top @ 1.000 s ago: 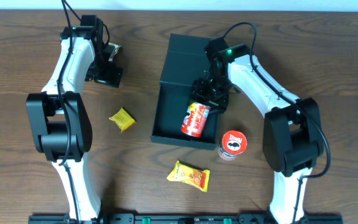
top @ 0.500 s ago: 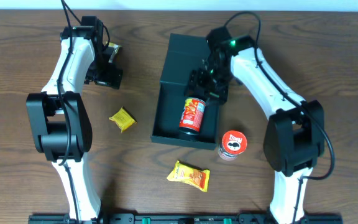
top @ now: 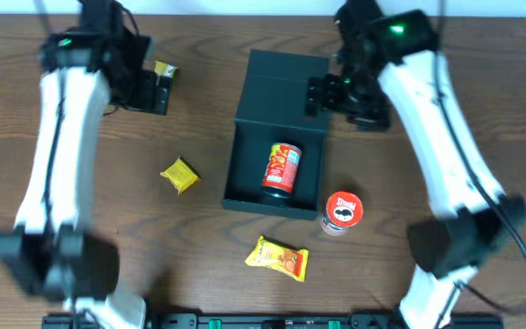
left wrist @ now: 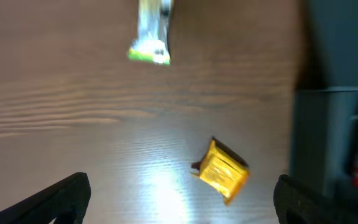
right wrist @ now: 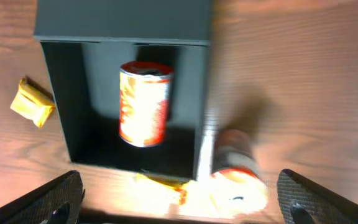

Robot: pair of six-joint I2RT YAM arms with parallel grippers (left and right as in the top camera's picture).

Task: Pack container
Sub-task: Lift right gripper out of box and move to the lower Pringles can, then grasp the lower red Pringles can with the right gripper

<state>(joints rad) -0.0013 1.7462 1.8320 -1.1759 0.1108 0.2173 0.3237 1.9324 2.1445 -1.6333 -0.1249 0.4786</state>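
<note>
The dark teal container (top: 245, 146) lies open mid-table, its flap lid (top: 286, 78) folded back. A red can (top: 281, 169) lies on its side inside it, held by nothing. My right gripper (top: 339, 91) hovers open over the lid's right edge. Its wrist view looks down on the container (right wrist: 98, 93) and the can (right wrist: 145, 102), the gripper (right wrist: 182, 202) spread wide and empty. My left gripper (top: 144, 90) is at the far left, open. In its wrist view the gripper (left wrist: 179, 205) stands above a small yellow packet (left wrist: 224, 171).
A second can with a red lid (top: 342, 213) stands by the container's front right corner. A yellow-orange packet (top: 277, 258) lies in front of the container. The small yellow packet (top: 179, 175) is to its left. A green-tipped bar (top: 163, 71) lies by the left gripper.
The right gripper opened, left the red can lying in the container, and drew back and up over the lid. The left arm also rose from the bar.
</note>
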